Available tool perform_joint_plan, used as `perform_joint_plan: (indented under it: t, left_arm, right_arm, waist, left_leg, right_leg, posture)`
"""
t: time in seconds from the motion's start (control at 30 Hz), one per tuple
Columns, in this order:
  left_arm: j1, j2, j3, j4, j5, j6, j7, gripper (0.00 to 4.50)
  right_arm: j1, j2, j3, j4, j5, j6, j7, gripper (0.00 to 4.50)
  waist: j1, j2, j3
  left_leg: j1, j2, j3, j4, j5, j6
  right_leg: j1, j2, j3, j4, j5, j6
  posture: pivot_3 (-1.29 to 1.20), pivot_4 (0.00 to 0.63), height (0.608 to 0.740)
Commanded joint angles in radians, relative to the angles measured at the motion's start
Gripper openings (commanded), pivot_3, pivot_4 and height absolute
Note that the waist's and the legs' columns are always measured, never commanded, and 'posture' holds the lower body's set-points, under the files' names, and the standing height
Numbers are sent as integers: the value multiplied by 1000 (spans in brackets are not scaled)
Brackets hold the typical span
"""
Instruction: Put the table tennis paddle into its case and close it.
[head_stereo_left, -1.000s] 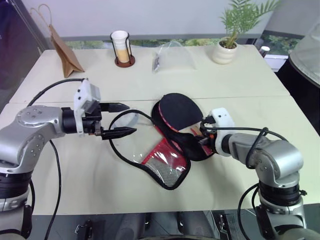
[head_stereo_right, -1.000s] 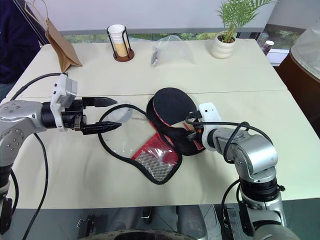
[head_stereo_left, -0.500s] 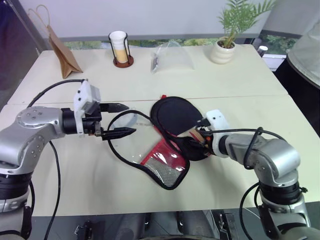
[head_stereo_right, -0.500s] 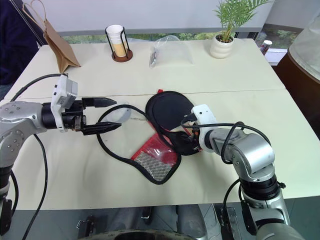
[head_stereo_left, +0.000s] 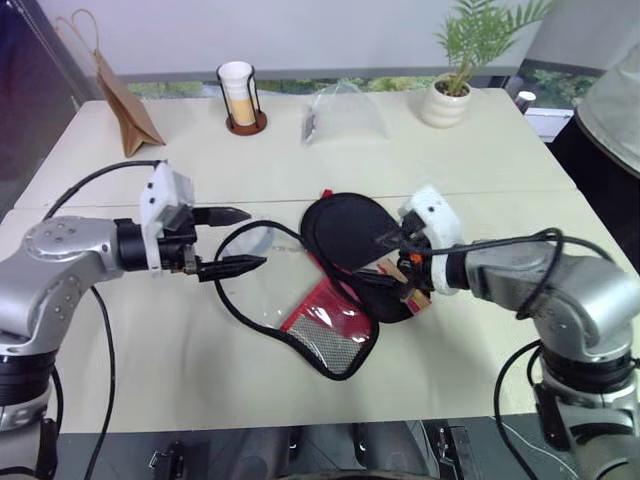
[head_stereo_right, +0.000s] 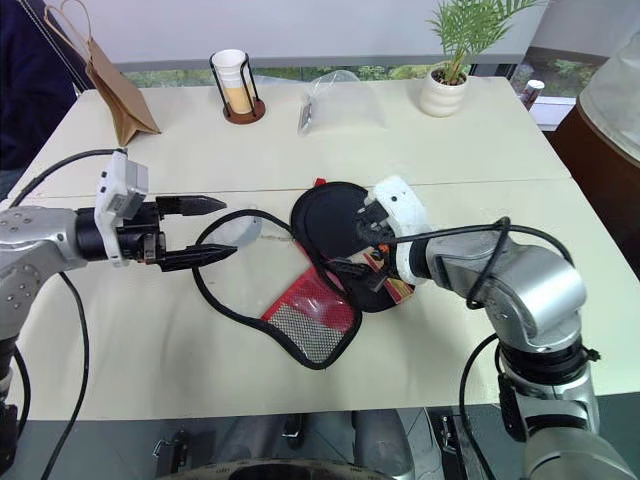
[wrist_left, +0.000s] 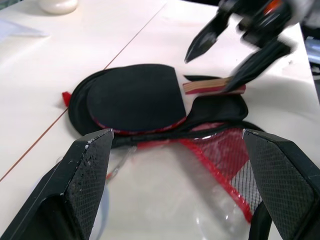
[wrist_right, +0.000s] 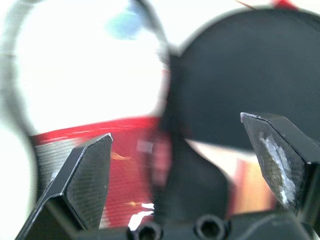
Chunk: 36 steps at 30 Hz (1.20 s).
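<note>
On the near half of the table (head_stereo_left: 500, 150), the table tennis paddle (head_stereo_left: 348, 228) lies with its black blade on the opened case (head_stereo_left: 330, 320), handle pointing toward four o'clock under my right gripper (head_stereo_left: 395, 262). The case's red mesh flap sprawls toward eight o'clock, unzipped. I judge the insertion step done or nearly done: the paddle rests on the lining, and the flap has yet to be folded over and zipped. Next I'd need to catch that flap's edge and swing it up over the blade toward two o'clock, keeping the handle from sliding out.

My right gripper hovers just above the handle, fingers spread wide, holding nothing, tilted downward. My left gripper (head_stereo_left: 232, 240) hangs near nine o'clock of the case, fingers also spread, empty, pointing roughly level toward the paddle.
</note>
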<state>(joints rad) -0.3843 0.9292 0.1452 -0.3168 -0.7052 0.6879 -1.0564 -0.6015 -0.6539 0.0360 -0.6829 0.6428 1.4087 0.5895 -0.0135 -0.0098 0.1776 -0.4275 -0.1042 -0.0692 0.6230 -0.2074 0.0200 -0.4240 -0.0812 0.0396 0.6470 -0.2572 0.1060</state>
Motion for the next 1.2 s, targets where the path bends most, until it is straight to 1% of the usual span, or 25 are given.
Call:
perform_joint_plan:
  t: [0.03, 0.1, 0.2, 0.3, 0.37, 0.5, 0.67, 0.73, 0.8, 0.9, 1.0, 1.07, 1.13, 1.2]
  left_arm:
    - [3, 49, 62, 43, 25, -34, -33, 4278]
    - [3, 66, 66, 65, 35, -44, -49, 4278]
    - [28, 95, 84, 76, 41, -49, -76, 4278]
    - [76, 125, 123, 108, 61, -66, -95, 4278]
    - [135, 154, 159, 141, 88, -97, -127, 4278]
    - [264, 177, 245, 161, 90, -129, -191, 4278]
    - [387, 168, 254, 199, 168, -255, -242, 4278]
    - [386, 126, 215, 209, 204, -329, -223, 4278]
    - [367, 77, 162, 219, 239, -392, -207, 4278]
    - [340, 36, 115, 234, 274, -442, -195, 4278]
    - [313, -37, 30, 277, 320, -535, -198, 4278]
    - [305, -66, 7, 295, 336, -572, -197, 4278]
    - [272, -108, -26, 333, 371, -641, -178, 4278]
    - [223, -170, -51, 360, 377, -675, -149, 4278]
  right_arm:
    - [-19, -82, 60, -18, -2, -202, 151, 4467]
    - [-23, -118, 111, 4, -32, -307, 218, 4467]
    - [-31, -137, 181, 82, -112, -438, 259, 4467]
    - [-36, -149, 206, 180, -176, -553, 302, 4467]
    - [-47, -152, 186, 262, -195, -614, 331, 4467]
    - [-56, -165, 82, 398, -160, -705, 413, 4467]
    - [-33, -203, 0, 461, -112, -772, 543, 4467]
    - [-33, -222, -53, 435, -38, -741, 593, 4467]
    - [-30, -244, -88, 405, 3, -732, 628, 4467]
    - [-28, -266, -104, 385, 18, -730, 645, 4467]
    - [-13, -304, -114, 349, 12, -732, 656, 4467]
    - [-9, -316, -120, 341, 13, -729, 653, 4467]
    - [-9, -327, -130, 330, 15, -718, 638, 4467]
    - [-14, -333, -145, 315, 28, -696, 618, 4467]
  waist:
    - [0, 0, 0]
    - [-1, 0, 0]
    - [-2, 0, 0]
    - [-1, 0, 0]
    - [-1, 0, 0]
    - [0, 0, 0]
    - [3, 0, 0]
    - [3, 1, 0]
    - [4, 1, 0]
    - [3, 0, 0]
    - [3, 1, 0]
    - [1, 1, 0]
    - [1, 1, 0]
    - [5, 1, 0]
  left_leg:
    - [0, 0, 0, 0, 0, 0]
    - [0, 0, 0, 0, 0, 0]
    - [0, 0, 0, 1, 0, 0]
    - [0, 0, 0, 0, 0, 0]
    - [0, 0, 0, 0, 0, -1]
    - [0, 0, 0, -1, -1, -2]
    - [0, 0, 0, -2, -2, -3]
    - [0, 0, 0, -2, -2, -3]
    - [0, 0, 0, -2, -2, -3]
    - [0, 1, 0, -2, -2, -3]
    - [0, 1, 1, -2, -2, -3]
    - [0, 1, 1, -2, -2, -2]
    - [0, 1, 1, -2, -2, -2]
    - [0, 1, 2, -2, -2, -2]
  right_leg:
    - [0, 0, 0, 0, 0, 0]
    - [0, 0, 0, 0, 0, -1]
    - [1, 0, 0, 0, -1, -2]
    - [0, -1, 0, -1, -2, -3]
    - [-1, -1, 0, -1, -2, -3]
    - [-1, -1, 0, -1, -2, -3]
    - [0, -1, 0, -2, -2, -4]
    - [0, -2, 0, -2, -2, -4]
    - [0, -2, 0, -2, -2, -4]
    - [0, -2, 0, -2, -2, -4]
    - [0, -2, 0, -2, -2, -4]
    - [0, -2, 1, -2, -2, -4]
    - [-1, -2, 1, -2, -2, -4]
    - [-1, -3, 0, -2, -2, -4]
  posture:
    - [0, 150, 734]
    - [0, 150, 734]
    - [0, 150, 734]
    - [0, 150, 734]
    - [0, 150, 734]
    - [0, 150, 734]
    - [0, 150, 734]
    - [0, 150, 734]
    - [0, 150, 734]
    - [0, 150, 734]
    - [0, 150, 734]
    - [0, 150, 734]
    - [0, 150, 734]
    - [0, 150, 734]
